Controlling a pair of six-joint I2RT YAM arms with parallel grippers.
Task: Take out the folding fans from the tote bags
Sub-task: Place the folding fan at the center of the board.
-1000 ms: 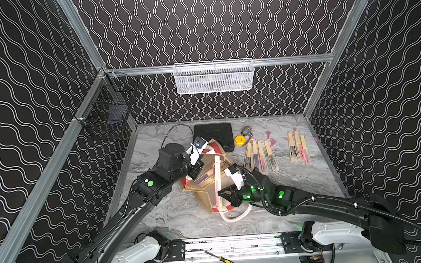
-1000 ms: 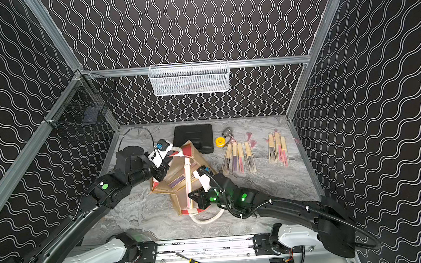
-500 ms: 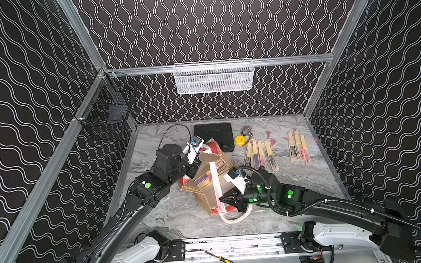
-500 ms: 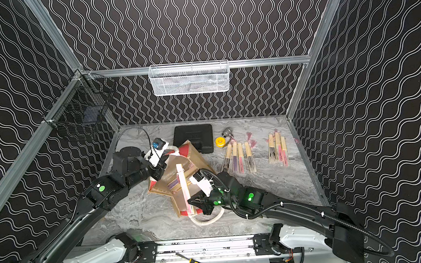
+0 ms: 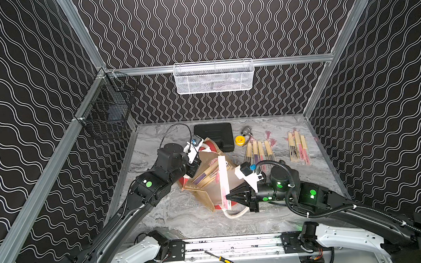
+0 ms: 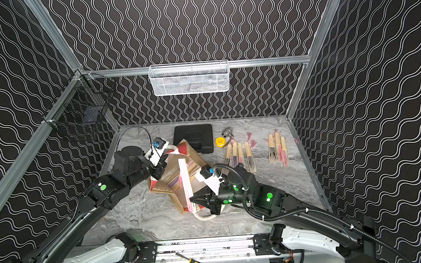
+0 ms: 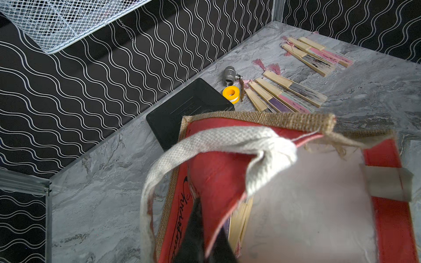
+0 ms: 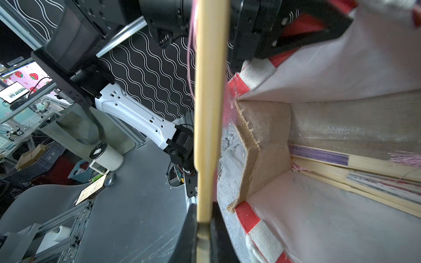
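Note:
The tan jute tote bag stands upright mid-table with its mouth gaping. My left gripper is shut on its red-printed rim, beside a white handle. My right gripper is shut on one end of a pale folding fan, which reaches across the bag mouth. More fans lie inside the bag. Several fans and a further three lie on the table at the back right.
A flat black case, a yellow tape roll and a metal fitting sit behind the bag. A white mesh basket hangs on the back wall and a black wire basket on the left wall. A screwdriver lies on the front rail.
My right arm has risen and turned with the fan still gripped, and the fan now sits higher. The left gripper keeps its hold and the bag has shifted slightly.

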